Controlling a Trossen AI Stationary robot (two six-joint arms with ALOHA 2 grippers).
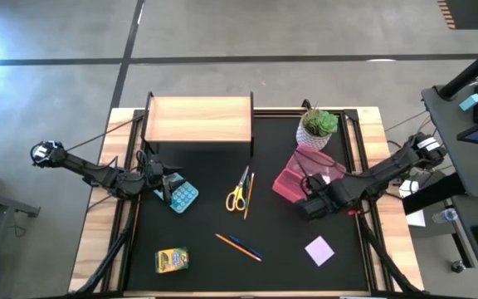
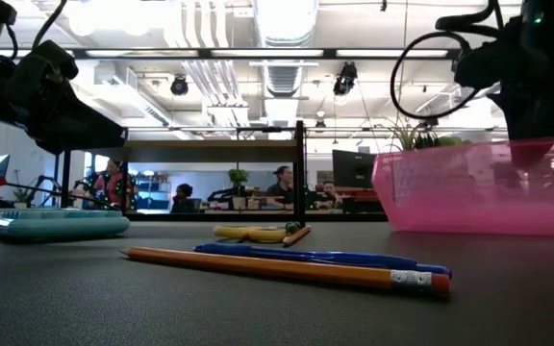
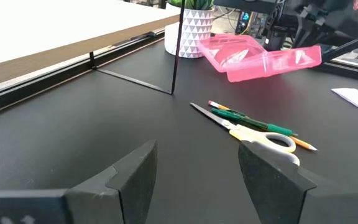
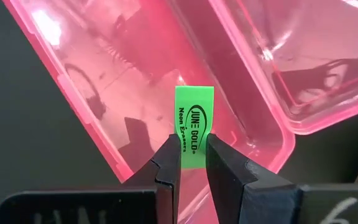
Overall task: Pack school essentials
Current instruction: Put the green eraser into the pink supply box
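My right gripper (image 4: 193, 148) is shut on a small green eraser (image 4: 194, 115) over the open pink translucent case (image 4: 135, 81), at the table's right (image 1: 309, 203). My left gripper (image 3: 197, 160) is open and hovers at the table's left (image 1: 167, 187), just above a teal calculator (image 1: 183, 197). Yellow-handled scissors (image 1: 236, 196) lie flat at the table's middle with a thin pencil beside them. An orange pencil (image 2: 287, 269) and a blue pen (image 2: 325, 257) lie side by side nearer the front. The yellow crayon box (image 1: 171, 260) and the lilac note pad (image 1: 319, 250) lie flat near the front edge. My right gripper pinches the green eraser's lower end (image 4: 191, 144) between its two fingertips (image 4: 168, 163), which lie on its two narrow sides. The printed face is toward the wrist camera, and most of the eraser sticks out past the fingers. It is lifted clear over the case's open tray.
A wooden shelf (image 1: 197, 119) on a thin black frame stands at the far edge. A potted green plant (image 1: 318, 126) stands just behind the pink case. The black mat (image 1: 289, 274) has bare room between the scissors, pencils and note pad. People sit in the room beyond.
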